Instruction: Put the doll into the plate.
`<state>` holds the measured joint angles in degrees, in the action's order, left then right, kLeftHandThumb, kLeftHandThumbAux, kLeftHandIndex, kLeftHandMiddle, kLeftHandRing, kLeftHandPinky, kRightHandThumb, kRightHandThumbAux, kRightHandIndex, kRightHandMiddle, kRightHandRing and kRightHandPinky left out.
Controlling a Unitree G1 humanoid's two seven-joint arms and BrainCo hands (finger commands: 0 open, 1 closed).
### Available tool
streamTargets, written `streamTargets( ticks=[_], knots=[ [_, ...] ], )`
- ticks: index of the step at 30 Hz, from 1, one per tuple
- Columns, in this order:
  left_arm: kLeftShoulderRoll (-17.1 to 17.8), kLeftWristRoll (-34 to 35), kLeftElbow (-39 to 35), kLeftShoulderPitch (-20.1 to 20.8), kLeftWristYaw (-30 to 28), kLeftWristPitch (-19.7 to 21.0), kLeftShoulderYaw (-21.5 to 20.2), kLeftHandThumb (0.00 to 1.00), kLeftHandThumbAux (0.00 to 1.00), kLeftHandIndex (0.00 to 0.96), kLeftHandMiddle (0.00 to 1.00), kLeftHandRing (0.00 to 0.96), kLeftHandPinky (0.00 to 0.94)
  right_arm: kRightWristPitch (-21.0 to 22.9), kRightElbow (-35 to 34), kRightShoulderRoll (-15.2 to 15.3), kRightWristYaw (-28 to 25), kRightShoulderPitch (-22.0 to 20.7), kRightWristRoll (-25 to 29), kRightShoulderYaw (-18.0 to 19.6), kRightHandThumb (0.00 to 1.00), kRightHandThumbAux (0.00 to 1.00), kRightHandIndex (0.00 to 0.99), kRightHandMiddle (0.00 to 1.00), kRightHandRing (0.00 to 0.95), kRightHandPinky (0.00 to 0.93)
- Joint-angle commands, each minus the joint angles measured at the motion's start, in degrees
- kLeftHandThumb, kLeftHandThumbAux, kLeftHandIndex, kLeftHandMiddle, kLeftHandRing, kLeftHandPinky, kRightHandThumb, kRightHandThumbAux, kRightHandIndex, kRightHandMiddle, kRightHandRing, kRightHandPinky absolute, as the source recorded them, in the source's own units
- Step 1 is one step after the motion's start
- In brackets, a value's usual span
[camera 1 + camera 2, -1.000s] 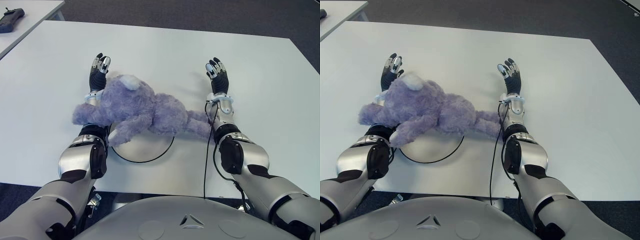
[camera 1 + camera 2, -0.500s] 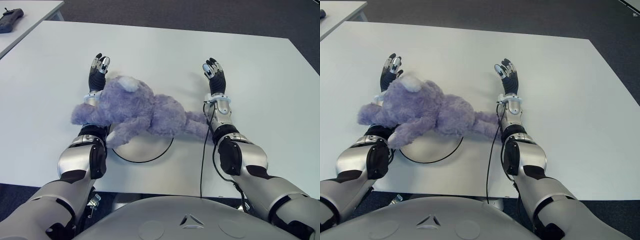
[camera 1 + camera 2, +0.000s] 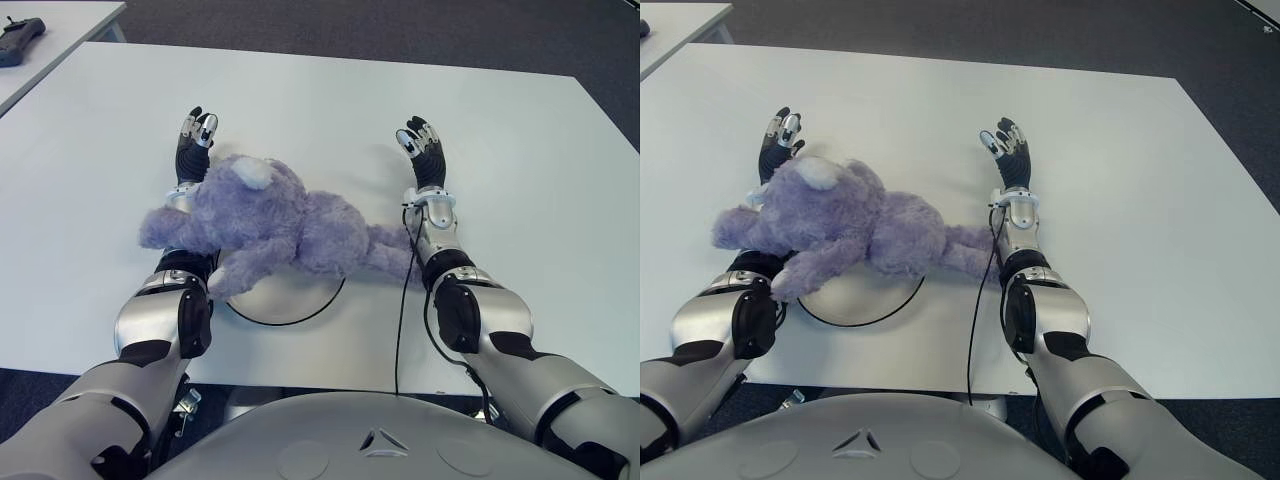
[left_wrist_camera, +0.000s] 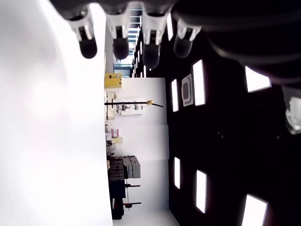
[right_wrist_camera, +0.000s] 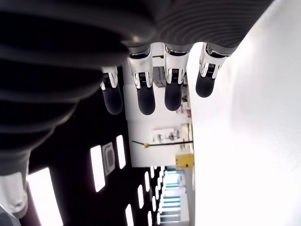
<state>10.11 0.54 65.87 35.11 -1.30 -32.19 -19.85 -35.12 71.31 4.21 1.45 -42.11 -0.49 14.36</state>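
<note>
I am cradling the doll (image 3: 275, 222) on my left forearm over the plate (image 3: 285, 298), left hand (image 3: 194, 145) and right hand (image 3: 424, 155) spread empty; next I am lowering it in.

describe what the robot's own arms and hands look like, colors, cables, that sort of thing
Both arms have glossy silver shells with black joint sections at elbow and forearm. The left hand and right hand are black, with several slim fingers carrying silver segments and dark rounded tips. Each wrist has a pale ring. A thin black cable runs along the right arm and hangs off the table's near edge.
</note>
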Motion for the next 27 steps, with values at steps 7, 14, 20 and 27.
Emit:
streamTargets(
  ticks=[7, 14, 20, 27],
  knots=[
    [-5.87, 3.01, 8.77, -14.47, -2.97, 0.94, -1.69, 0.000, 0.338, 0.064, 0.117, 0.043, 0.000, -3.01, 5.87, -5.39, 8.42, 14.24, -6.13, -5.00, 0.000, 0.632, 0.159, 0.154, 0.122, 0.095],
    [-5.85, 3.29, 8.69, -14.67, -3.60, 0.68, -2.13, 0.000, 0.345, 0.067, 0.119, 0.045, 0.000, -3.56, 5.97, -5.31, 11.29, 14.39, -8.13, -6.73, 0.000, 0.627, 0.167, 0.157, 0.119, 0.082],
    [-5.92, 3.50, 8.64, -14.82, -4.20, 0.47, -2.68, 0.000, 0.351, 0.069, 0.119, 0.044, 0.000, -3.85, 5.99, -5.43, 13.35, 14.53, -9.45, -8.05, 0.000, 0.670, 0.179, 0.162, 0.123, 0.082],
    [-6.02, 3.71, 8.58, -14.98, -5.12, 0.09, -3.51, 0.000, 0.348, 0.064, 0.116, 0.046, 0.000, -3.91, 5.93, -5.44, 14.95, 14.48, -10.28, -9.40, 0.000, 0.695, 0.184, 0.161, 0.123, 0.099]
  ],
)
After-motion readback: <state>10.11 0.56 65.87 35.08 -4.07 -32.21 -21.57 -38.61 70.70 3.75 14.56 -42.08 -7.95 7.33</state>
